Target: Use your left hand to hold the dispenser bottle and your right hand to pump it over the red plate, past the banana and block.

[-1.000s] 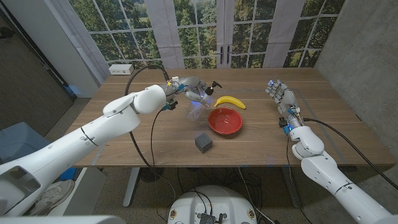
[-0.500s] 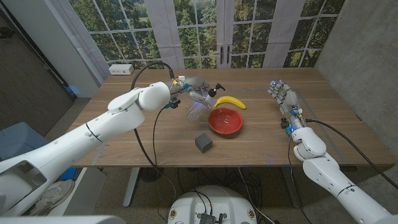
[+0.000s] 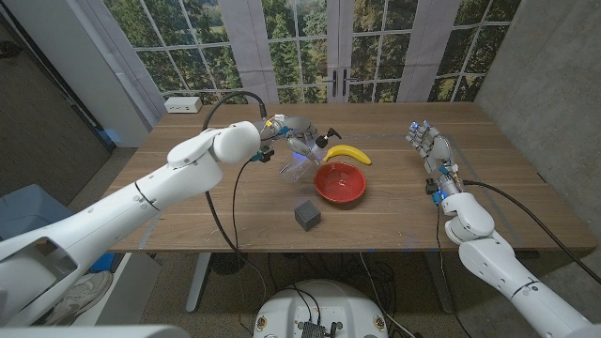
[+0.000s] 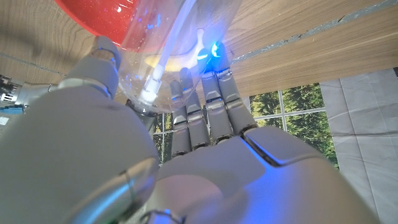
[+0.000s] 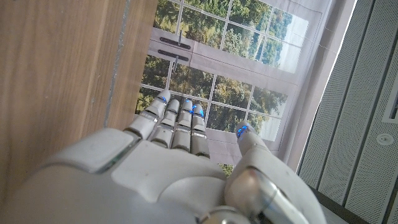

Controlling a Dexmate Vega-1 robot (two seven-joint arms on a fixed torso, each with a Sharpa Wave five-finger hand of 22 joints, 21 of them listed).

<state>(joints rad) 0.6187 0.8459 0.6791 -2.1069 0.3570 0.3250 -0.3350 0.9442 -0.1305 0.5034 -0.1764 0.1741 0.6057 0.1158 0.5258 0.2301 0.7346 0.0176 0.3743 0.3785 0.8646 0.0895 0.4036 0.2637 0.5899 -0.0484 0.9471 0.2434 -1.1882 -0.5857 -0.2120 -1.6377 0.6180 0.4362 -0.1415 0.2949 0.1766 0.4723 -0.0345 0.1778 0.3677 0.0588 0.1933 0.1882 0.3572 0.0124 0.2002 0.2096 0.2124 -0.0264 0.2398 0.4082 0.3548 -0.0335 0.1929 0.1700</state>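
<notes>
While the left hand (image 3: 293, 134) holds the clear plastic dispenser bottle (image 3: 302, 156) beside the red plate's (image 3: 340, 182) rim, the right hand (image 3: 428, 145) still waits, fingers straight and empty, centre right.

A white power strip (image 3: 182, 104) lies on the wooden table's (image 3: 394, 211) far left corner.

The dispenser bottle (image 3: 299, 158) is clear with a black pump (image 3: 325, 136); the plate (image 3: 340, 181) is glossy red, the banana (image 3: 347, 153) yellow, the block (image 3: 307, 215) dark grey. Both hands (image 3: 293, 134) (image 3: 427, 144) are pale grey, blue-lit at the fingertips (image 5: 186, 106). The table (image 3: 394, 211) is brown woodgrain.
</notes>
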